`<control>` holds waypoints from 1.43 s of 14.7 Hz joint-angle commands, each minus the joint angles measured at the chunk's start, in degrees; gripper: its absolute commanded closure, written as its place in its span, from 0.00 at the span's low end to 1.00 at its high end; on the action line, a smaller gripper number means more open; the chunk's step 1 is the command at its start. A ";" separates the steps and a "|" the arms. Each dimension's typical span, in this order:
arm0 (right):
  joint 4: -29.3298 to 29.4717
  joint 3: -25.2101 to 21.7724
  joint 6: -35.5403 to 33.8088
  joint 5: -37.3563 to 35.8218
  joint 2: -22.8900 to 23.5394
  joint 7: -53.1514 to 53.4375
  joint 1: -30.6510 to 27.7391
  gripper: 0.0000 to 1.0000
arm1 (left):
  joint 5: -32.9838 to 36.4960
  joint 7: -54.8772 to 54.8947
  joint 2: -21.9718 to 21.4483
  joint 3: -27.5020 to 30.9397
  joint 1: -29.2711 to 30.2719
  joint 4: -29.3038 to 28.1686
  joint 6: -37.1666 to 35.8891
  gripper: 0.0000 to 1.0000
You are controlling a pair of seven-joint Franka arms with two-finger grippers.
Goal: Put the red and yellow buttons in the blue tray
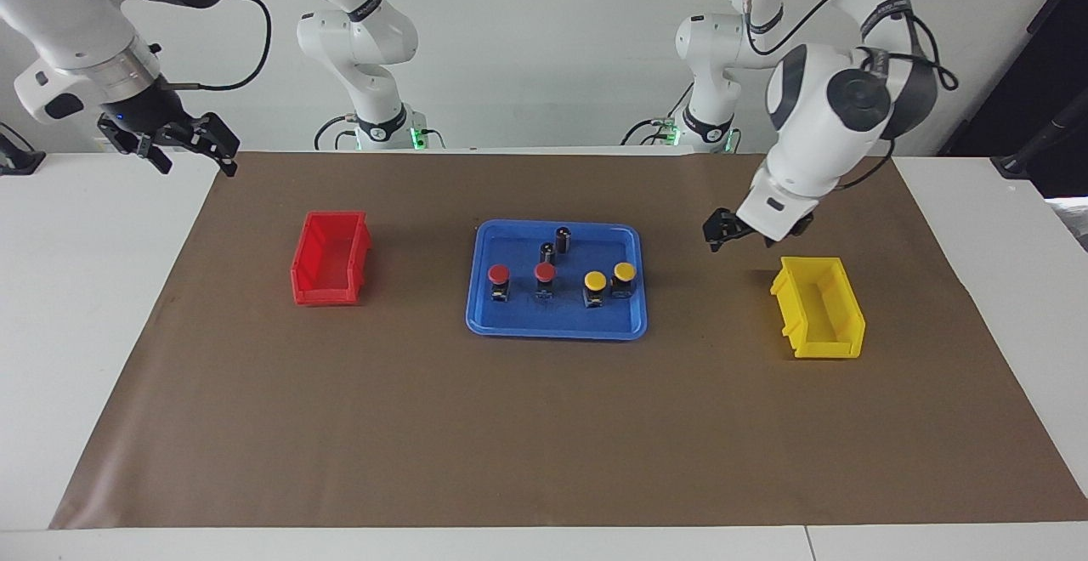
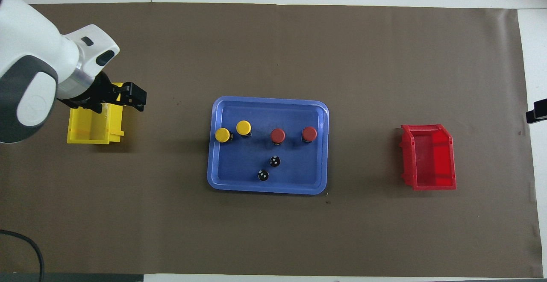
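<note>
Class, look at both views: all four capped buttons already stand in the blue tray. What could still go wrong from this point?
1. The left hand is well above the mat beside the yellow bin; a careless retreat could knock that bin.
2. The yellow buttons stand close together, perhaps touching, so a bump to the blue tray might topple both.
3. The two dark cylinders share the tray and could be miscounted as buttons.

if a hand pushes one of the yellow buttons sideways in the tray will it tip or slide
Probably tip: each yellow button stands upright with a wide cap on a narrower stubby body, so it looks top-heavy. A low push might slide it on the smooth blue tray. Its neighbour stands close, so it may knock that too.
</note>
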 commanded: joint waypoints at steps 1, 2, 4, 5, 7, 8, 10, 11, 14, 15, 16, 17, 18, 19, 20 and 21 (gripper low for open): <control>-0.53 -0.24 -0.43 0.12 -0.56 -0.83 -0.09 0.00 | 0.50 9.91 -2.91 -0.16 6.58 0.52 -2.57 0.00; -0.53 -0.24 -0.43 0.03 -0.56 -0.65 0.00 0.00 | 0.15 13.26 -3.79 -0.07 8.61 0.96 -4.06 0.00; -0.71 -0.24 -0.52 -0.06 -0.65 -0.74 -0.08 0.00 | 0.06 17.49 -4.41 0.10 11.61 3.24 -7.31 0.00; -0.71 -0.16 -0.52 -0.06 -0.73 -0.65 0.00 0.00 | 0.15 18.03 -4.85 0.02 12.49 3.86 -8.02 0.00; -0.80 -0.07 -0.43 -0.06 -0.82 -0.65 0.09 0.00 | -0.02 19.35 -6.43 0.10 13.72 3.95 -8.82 0.00; -0.80 -0.07 -0.43 -0.06 -0.82 -0.65 0.09 0.00 | -0.72 19.88 -6.78 0.02 14.69 4.04 -9.00 0.00; -0.80 -0.07 -0.43 0.03 -0.82 -0.74 0.00 0.00 | -2.57 19.88 -8.36 -0.16 14.61 4.04 -9.00 0.00; -0.71 -0.16 -0.52 -0.05 -0.82 -0.74 0.00 0.00 | -2.57 19.97 -8.80 -0.25 14.17 4.04 -9.35 0.00; -0.10 -0.16 -0.61 0.03 -0.56 -0.83 -0.17 0.00 | -2.75 19.80 -8.98 -1.12 13.38 4.13 -9.96 0.00; -0.10 -0.16 -0.61 0.03 -0.56 -0.83 -0.17 0.00 | -2.75 19.45 -9.07 -1.21 12.25 4.13 -9.70 0.00; -0.01 -0.16 -0.70 -0.05 -0.56 -0.83 -0.17 0.00 | -2.66 19.36 -9.16 -1.30 11.28 4.13 -9.35 0.00; -0.01 -0.16 -1.13 -0.06 -0.56 -0.83 -0.17 0.00 | -2.66 19.27 -8.98 -1.39 11.01 4.13 -8.30 0.00; -0.01 -0.16 -1.40 -0.06 -0.56 -0.83 -0.09 0.00 | -2.75 18.49 -8.81 -1.48 10.92 4.13 -5.68 0.00; -0.01 -0.16 -1.49 0.03 -0.56 -0.83 -0.09 0.00 | -3.01 17.52 -8.20 -1.48 10.13 4.39 -4.79 0.00; -0.01 -0.16 -1.49 -0.05 -0.56 -0.83 -0.09 0.00 | -2.84 17.34 -7.06 -1.39 9.34 5.70 -5.21 0.00; -0.01 -0.16 -1.49 -0.06 -0.65 -0.91 -0.09 0.00 | -2.49 17.33 -4.44 -1.39 8.73 8.23 -7.83 0.00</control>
